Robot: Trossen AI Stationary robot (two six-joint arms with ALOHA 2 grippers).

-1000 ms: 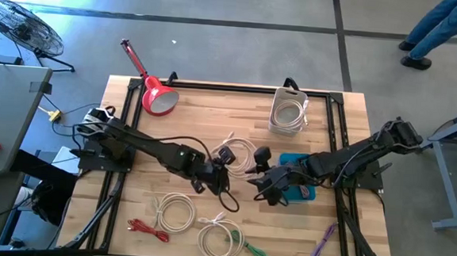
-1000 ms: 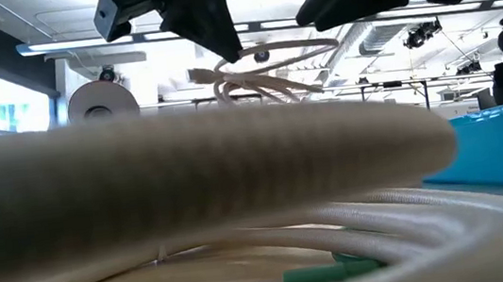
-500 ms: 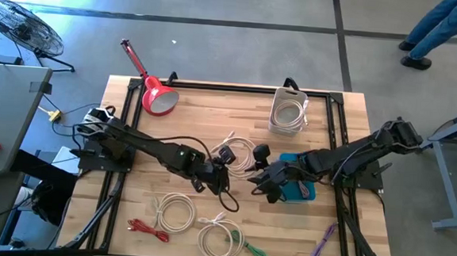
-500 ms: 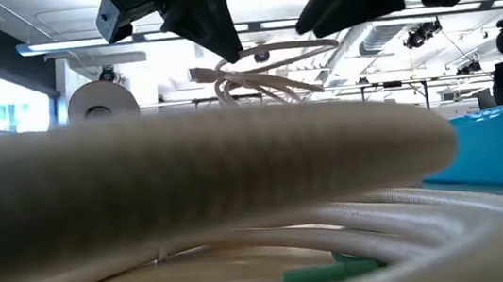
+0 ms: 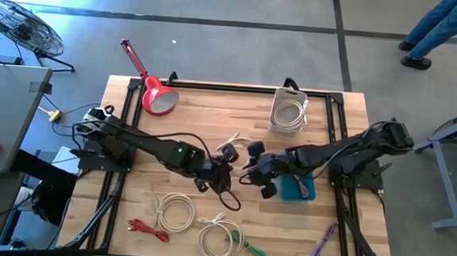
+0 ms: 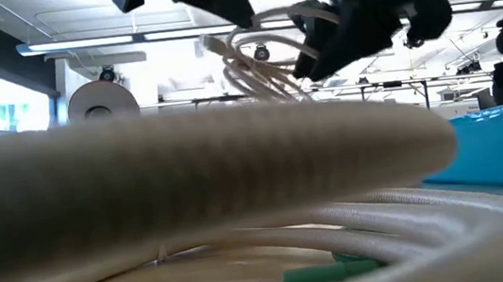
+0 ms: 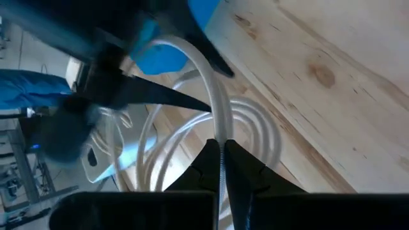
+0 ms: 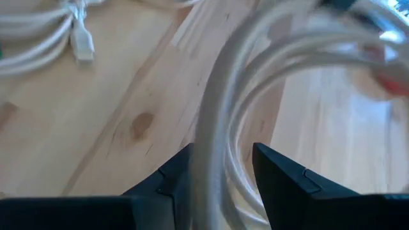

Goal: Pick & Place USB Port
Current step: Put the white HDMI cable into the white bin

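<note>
A coiled white USB cable (image 5: 239, 147) hangs over the middle of the table, lifted clear of the wood. My left gripper (image 7: 221, 145) reaches in from the table's left and is shut on one strand of it. My right gripper (image 8: 220, 153) comes in from the right, slanting down, and is open. Its two fingers stand on either side of the coil's bundled strands (image 8: 211, 115); I cannot tell whether they touch them. In the low view the coil (image 6: 267, 68) dangles between the two dark grippers. My left gripper pinches a single strand of the white cable's loop (image 7: 220, 128) between its two fingertips. The fingers slant down from the table's left. The rest of the coil hangs slack beyond and below the fingers, clear of the table.
A blue bin (image 5: 298, 186) stands just right of the grippers, and a clear container with a coiled cable (image 5: 288, 112) at the far edge, right of centre. A red desk lamp stands far left. White coils (image 5: 174, 212), (image 5: 218, 238) and green, red and purple cables lie along the near edge.
My left gripper has risen a little, lifting the white coil with it. My right gripper has moved toward the table's left and far edge, sunk and rolled, and its open fingers have come around the coil's strands.
</note>
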